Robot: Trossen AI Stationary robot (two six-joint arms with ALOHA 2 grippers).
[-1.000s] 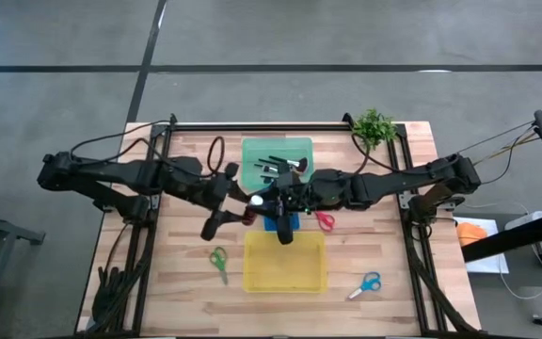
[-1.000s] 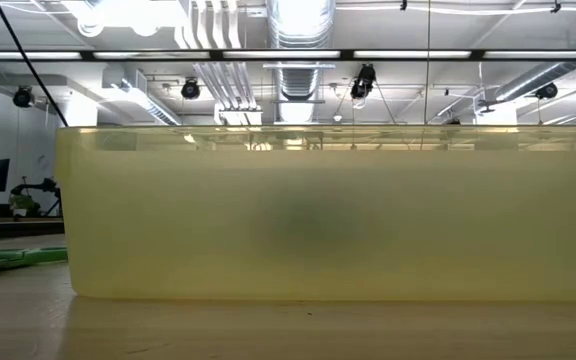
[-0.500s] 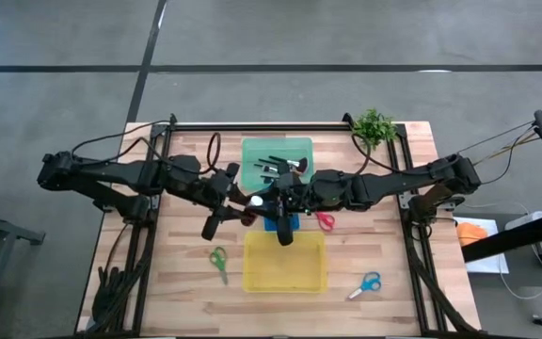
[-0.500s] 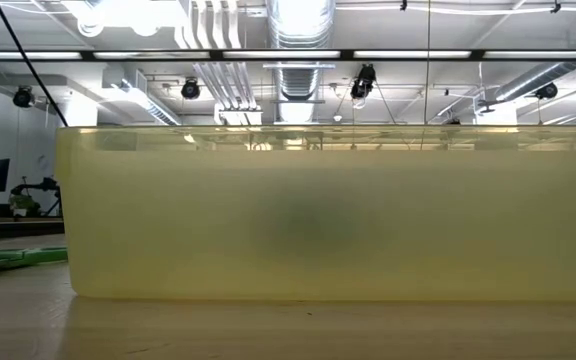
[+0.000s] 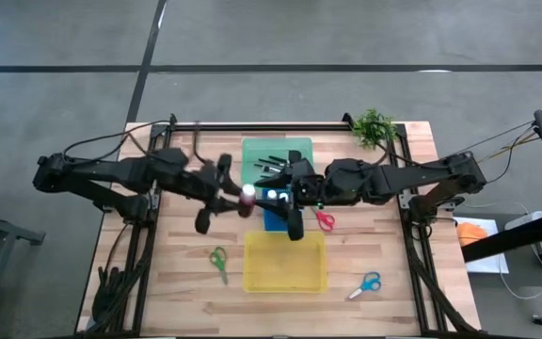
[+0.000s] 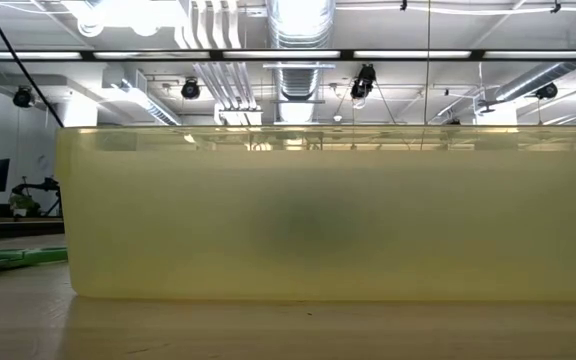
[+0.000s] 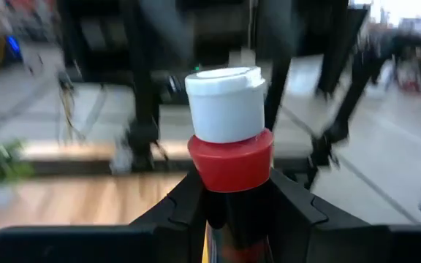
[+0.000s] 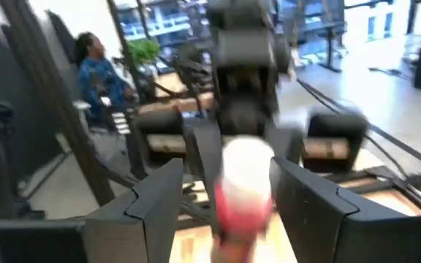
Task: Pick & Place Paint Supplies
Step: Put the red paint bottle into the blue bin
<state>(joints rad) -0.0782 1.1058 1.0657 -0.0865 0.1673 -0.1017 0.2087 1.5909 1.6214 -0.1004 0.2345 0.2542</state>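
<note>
While both arms meet over the middle of the worktop [image 5: 177,282], the left tool [image 5: 245,197] holds a small red paint bottle [image 7: 230,150] with a white cap, its two dark fingers [image 7: 177,208] pinching the bottle's body from either side, cap end pointing away from the wrist; seen from above, the bottle hangs just beside the green tray's [image 5: 252,151] near left corner, above bare wood; that green tray, at the far middle of the worktop, carries several thin black-handled brushes [image 5: 273,165]; green-handled scissors [image 5: 218,261] lie flat on the wood near the front, just left of the yellow tray [image 5: 285,273], whose pale wall fills nearly the whole table-level view; a blue tray [image 5: 273,221] sits between the green and yellow trays, largely covered by the arms; the right tool [image 5: 290,202] is above the blue tray, facing the left one, fingers [image 8: 152,204] opening, the red bottle still blurred between their tips; red-handled scissors [image 5: 324,220] lie just right of the blue tray, partly under the right arm; blue-handled scissors [image 5: 367,283] rest near the front right, well apart from the rest; a small leafy plant [image 5: 374,124] stands at the far right corner; a person [image 8: 97,73] in blue sits in the room beyond.
</note>
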